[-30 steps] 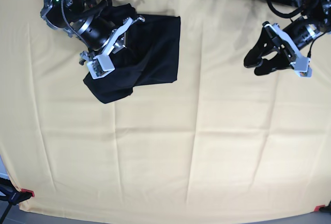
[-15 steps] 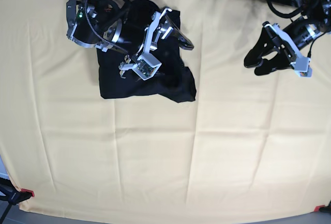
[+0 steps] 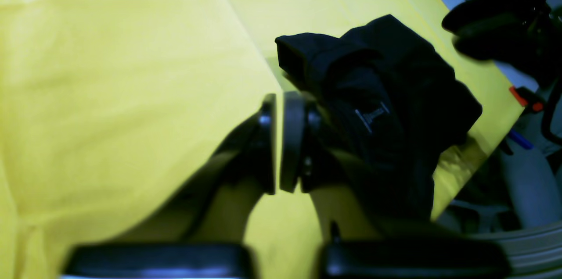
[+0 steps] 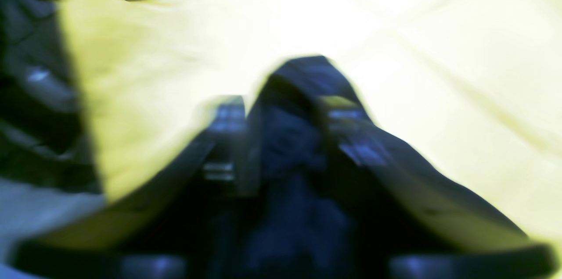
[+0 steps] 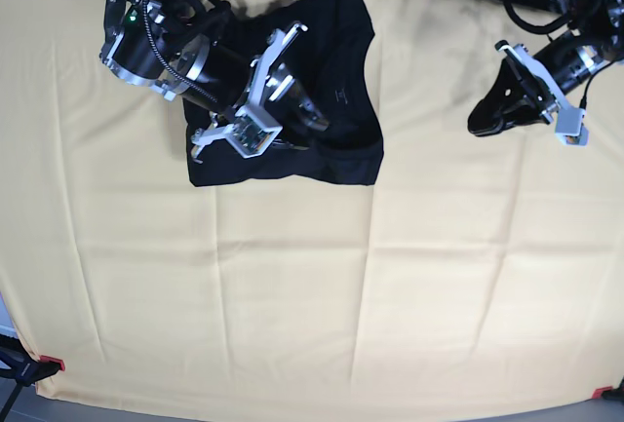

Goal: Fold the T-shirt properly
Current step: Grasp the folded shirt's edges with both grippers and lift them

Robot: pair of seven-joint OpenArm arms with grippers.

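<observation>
The right gripper (image 5: 292, 130) is half open and empty above the T-shirt (image 5: 336, 91); in its wrist view, blurred as it is, dark cloth (image 4: 285, 138) is showing beyond the two fingers (image 4: 226, 125). That arm is reaching in from the far left corner of the desk, hanging over the garment's left half. The T-shirt is lying bunched near the far edge, left of centre, on the yellow cloth (image 5: 312, 295) that is covering the desk; a small pale mark is showing on its upper layer.

The left gripper (image 5: 485, 120) is hovering near the far right edge, well apart from the garment, its jaws pressed together on nothing; its wrist view is showing the pads (image 3: 290, 138) nearly meeting above bare yellow cloth.
</observation>
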